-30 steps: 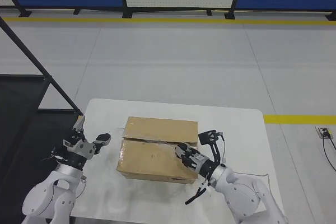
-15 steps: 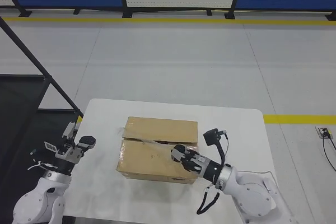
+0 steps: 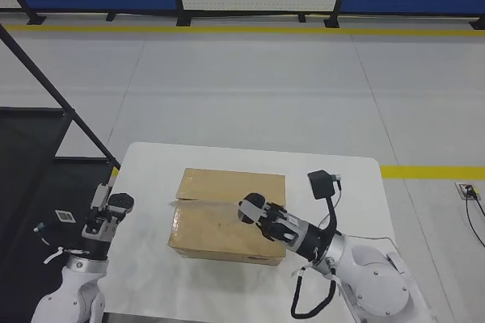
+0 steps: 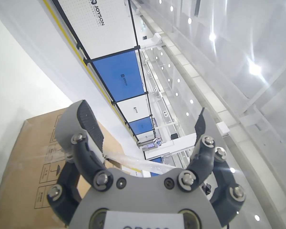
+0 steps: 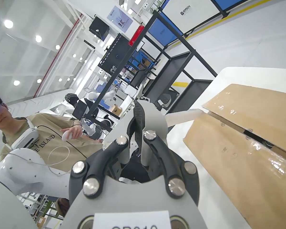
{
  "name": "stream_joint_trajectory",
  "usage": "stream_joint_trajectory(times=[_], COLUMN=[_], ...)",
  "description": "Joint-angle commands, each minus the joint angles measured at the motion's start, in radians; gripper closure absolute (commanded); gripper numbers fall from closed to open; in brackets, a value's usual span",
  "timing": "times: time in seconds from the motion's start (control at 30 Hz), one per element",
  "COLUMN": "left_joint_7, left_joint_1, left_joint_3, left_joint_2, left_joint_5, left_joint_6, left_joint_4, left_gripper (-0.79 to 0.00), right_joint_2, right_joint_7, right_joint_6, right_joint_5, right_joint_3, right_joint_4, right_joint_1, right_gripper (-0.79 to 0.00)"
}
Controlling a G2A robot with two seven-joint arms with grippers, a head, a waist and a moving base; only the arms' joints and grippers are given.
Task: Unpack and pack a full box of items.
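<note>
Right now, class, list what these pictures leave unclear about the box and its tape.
Box contents: top view, closed flaps cover them.
Tape end: right wrist view, hidden by the shut right gripper.
Box side symbols: left wrist view, partly behind the left gripper.

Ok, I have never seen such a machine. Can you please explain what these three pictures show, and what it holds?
It is a robot with two arms, each ending in a gripper, a clamp with two fingers. One picture looks down from a camera above the arms: a white table with a cardboard box on it. The other two pictures come from cameras on the wrists, each looking along its own gripper. The left gripper is open and holds nothing; it is off one end of the box. The right gripper is shut on a strip of tape that runs to the box's top seam.
</note>
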Motion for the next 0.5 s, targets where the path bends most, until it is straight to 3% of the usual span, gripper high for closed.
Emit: stream_joint_trajectory(times=[0.0, 0.2, 0.47], left_joint_7=[-0.006, -0.006, -0.073], left_joint_1=[0.000, 0.000, 0.017], left_joint_3=[-0.001, -0.001, 0.023], left_joint_2=[0.000, 0.000, 0.001], left_joint_5=[0.001, 0.001, 0.043], left_joint_6=[0.001, 0.001, -0.032], left_joint_4=[0.000, 0.000, -0.034], left_gripper=[-0.785, -0.785, -0.785], right_joint_2=[0.000, 0.000, -0.011], right_joint_7=[0.000, -0.005, -0.143], right_joint_6=[-0.002, -0.002, 0.040], right_joint_5=[0.000, 0.001, 0.131], right_joint_3=[0.000, 0.000, -0.011], right_joint_4=[0.000, -0.002, -0.112], right_joint_1=[-0.001, -0.002, -0.004], right_gripper=[0.000, 0.000, 0.000])
